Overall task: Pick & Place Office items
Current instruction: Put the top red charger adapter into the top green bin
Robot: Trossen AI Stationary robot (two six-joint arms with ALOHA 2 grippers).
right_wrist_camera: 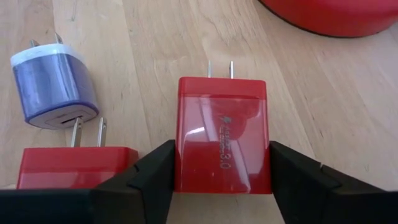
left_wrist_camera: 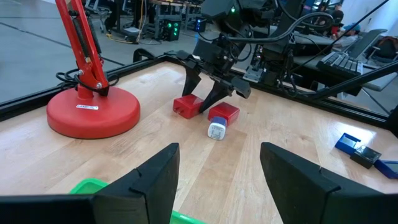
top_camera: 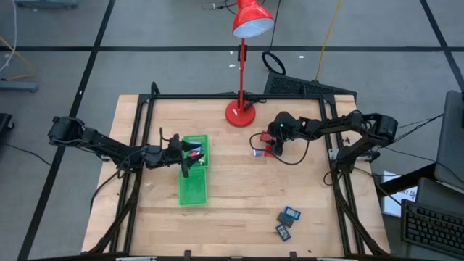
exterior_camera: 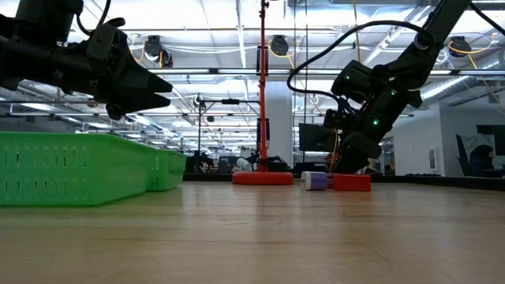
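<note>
Right gripper [right_wrist_camera: 221,186] straddling red plug [right_wrist_camera: 222,134] — prongs visible

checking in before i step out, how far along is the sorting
Early. The green tray already holds some small pieces, with the left gripper open above it. In hand: the right gripper's fingers bracket a red charger without yet clamping it. Left: another red charger, the blue-white one, three blue and dark pieces.
</note>
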